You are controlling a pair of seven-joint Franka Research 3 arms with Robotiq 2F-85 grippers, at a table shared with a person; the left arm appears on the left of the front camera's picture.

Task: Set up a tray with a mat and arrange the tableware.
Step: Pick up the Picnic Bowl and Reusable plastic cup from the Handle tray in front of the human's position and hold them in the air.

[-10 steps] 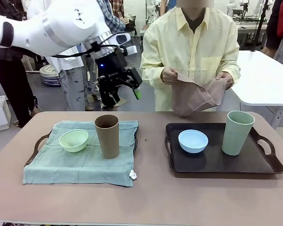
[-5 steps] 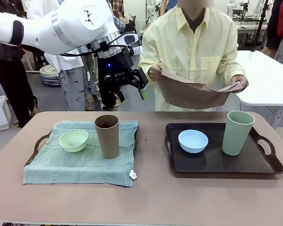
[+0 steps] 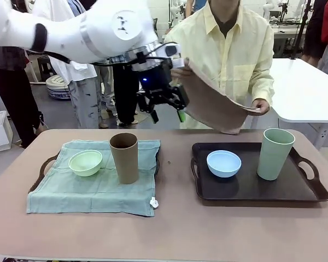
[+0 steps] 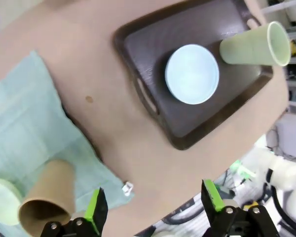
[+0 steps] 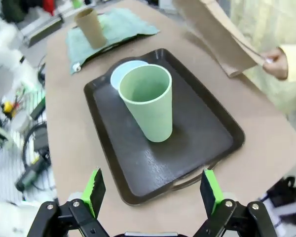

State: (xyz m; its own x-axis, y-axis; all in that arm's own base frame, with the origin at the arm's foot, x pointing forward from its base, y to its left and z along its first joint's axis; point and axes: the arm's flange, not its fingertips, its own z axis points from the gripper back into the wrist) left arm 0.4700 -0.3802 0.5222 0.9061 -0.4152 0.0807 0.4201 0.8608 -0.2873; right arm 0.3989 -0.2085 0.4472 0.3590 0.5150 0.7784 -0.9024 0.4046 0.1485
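A person holds a brown mat point(image 3: 213, 103) spread between both hands above the table's far edge. My left gripper point(image 3: 167, 114) hangs open in the air right beside the mat's left edge, holding nothing. The dark tray point(image 3: 246, 188) on the right carries a light blue bowl point(image 3: 223, 163) and a pale green cup point(image 3: 275, 154). On the left, a green mat point(image 3: 93, 188) covers another tray with a mint bowl point(image 3: 85, 162) and a brown cup point(image 3: 124, 158). My right gripper point(image 5: 152, 190) is open, high above the dark tray point(image 5: 197, 138) and pale green cup point(image 5: 148, 101).
The left tray's handle point(image 3: 46, 166) pokes out from under the green mat. Bare tabletop point(image 3: 175, 229) runs between the two trays and along the near edge. A white table point(image 3: 311, 93) stands at the back right. Other people stand behind at the left.
My left arm has swung right, toward the person. The person has unfolded the brown mat and raised its left side next to my left gripper.
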